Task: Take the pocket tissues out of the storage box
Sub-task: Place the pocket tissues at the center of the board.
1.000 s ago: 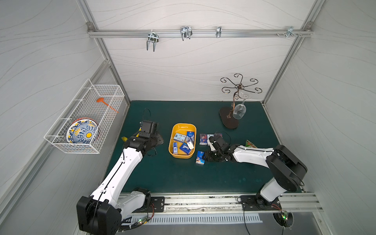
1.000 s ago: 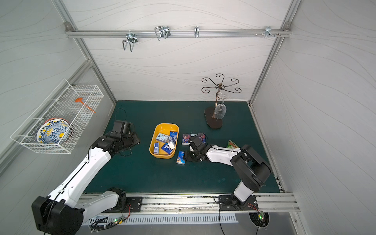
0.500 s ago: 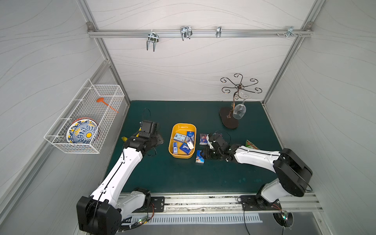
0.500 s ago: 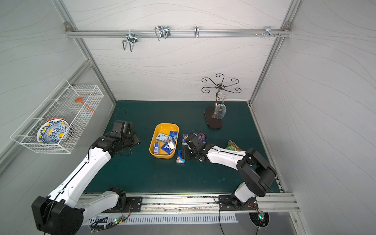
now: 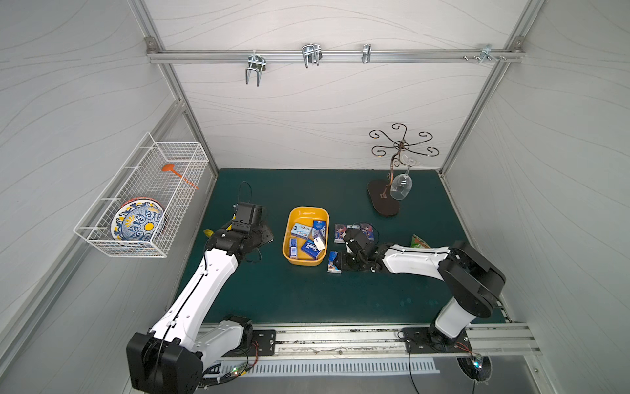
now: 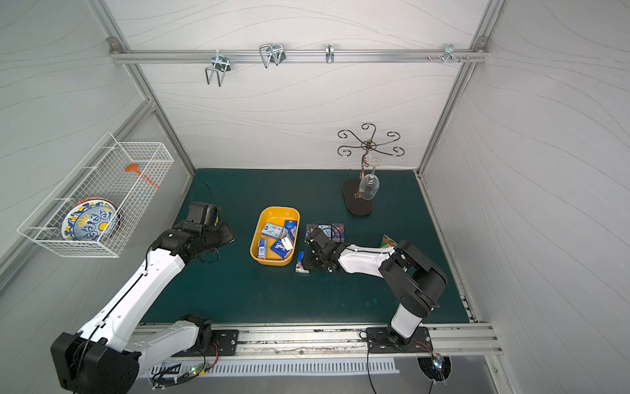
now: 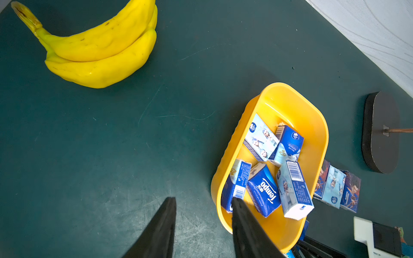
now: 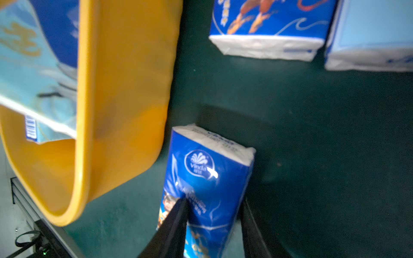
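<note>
— Along the near rail (image 5: 341,336), how are the arms posed?

— The right arm (image 5: 412,261) is stretched low over the green mat (image 5: 306,300), reaching left from its base. The left arm (image 5: 211,276) is sloped up and away from its base, with the wrist bent to the right.

— And the grippers?

— The right gripper (image 8: 214,200) is set astride a dark blue packet (image 8: 207,169) just beside the near right corner of the storage box (image 5: 308,214). Whether the packet is actually pinched cannot be told. The left gripper (image 7: 203,198) is held slightly parted and empty, left of the box.

— Where are the pocket tissues (image 5: 301,230) found?

— Five are seen lying inside the box. Farther off, three packets (image 7: 335,188) are lined up on the mat to its right.
</note>
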Motion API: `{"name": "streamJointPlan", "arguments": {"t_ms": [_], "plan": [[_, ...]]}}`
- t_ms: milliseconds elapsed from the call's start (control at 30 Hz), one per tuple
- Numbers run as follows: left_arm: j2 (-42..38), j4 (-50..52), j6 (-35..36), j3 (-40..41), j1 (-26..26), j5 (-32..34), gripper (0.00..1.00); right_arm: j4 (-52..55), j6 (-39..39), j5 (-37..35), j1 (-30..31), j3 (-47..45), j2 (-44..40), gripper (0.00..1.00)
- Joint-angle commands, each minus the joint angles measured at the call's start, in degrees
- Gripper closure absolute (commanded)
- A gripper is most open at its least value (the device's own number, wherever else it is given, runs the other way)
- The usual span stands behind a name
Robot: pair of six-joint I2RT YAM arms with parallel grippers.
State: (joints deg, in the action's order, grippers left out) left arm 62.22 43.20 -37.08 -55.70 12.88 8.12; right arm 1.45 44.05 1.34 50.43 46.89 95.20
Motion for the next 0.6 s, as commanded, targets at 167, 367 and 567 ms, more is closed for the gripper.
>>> {"name": "streamJointPlan", "arguments": {"t_ms": [167, 367, 567], "plan": [[-0.58, -0.66, 0.52, -2.65, 0.12, 0.63, 0.55, 0.57, 0.1, -1.58, -3.96, -4.37, -1.1, 0.66], [-0.3, -0.84, 0.43, -2.73, 0.13, 0.49, 0.55, 1.95, -3.69, 0.48, -6.72, -3.54, -1.12, 0.67], [-0.03, -0.92, 0.43, -2.75, 0.12, 0.59, 0.55, 3.59, -6.9, 2.4, -6.79, -0.78, 1.37, 0.67]]}}
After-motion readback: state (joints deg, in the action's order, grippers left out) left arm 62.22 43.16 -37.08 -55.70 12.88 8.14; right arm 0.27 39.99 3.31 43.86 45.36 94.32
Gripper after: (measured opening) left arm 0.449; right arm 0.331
